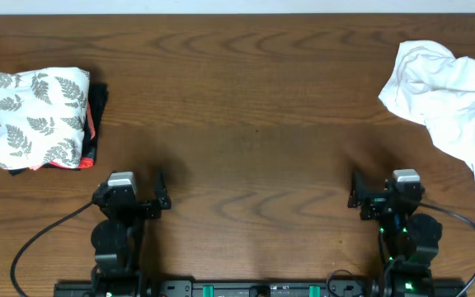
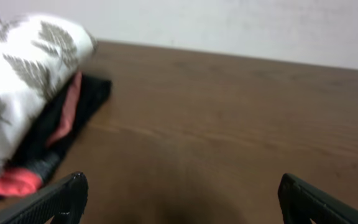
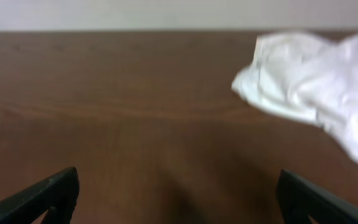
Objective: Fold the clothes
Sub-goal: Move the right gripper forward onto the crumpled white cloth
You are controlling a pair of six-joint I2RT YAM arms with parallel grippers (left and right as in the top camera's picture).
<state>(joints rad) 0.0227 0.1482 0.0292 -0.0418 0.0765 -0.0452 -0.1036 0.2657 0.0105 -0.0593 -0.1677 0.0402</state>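
The left gripper (image 2: 179, 194) is held raised above the near edge of the table (image 1: 246, 107). Its two dark fingers (image 2: 64, 198) stand wide apart at the bottom corners of its wrist view, with only bare wood between them. The right gripper (image 3: 178, 190) is the same on its own side, jaws spread fully and clamped on nothing. Both arms are drawn back close to their bases, well apart from each other and from any cloth. The white T-shirt (image 1: 448, 95) lies crumpled in a loose heap at the far right of the table, beyond the right gripper and a little to its right. It is unfolded, and its right edge appears to run to the border of the overhead view, though the creases make the outline hard to follow. At the far left, ahead of the left gripper and to its left, a folded white cloth with a grey fern-leaf pattern (image 1: 35, 115) rests on top of folded black and red garments (image 1: 96, 115), which peek out along its right side.
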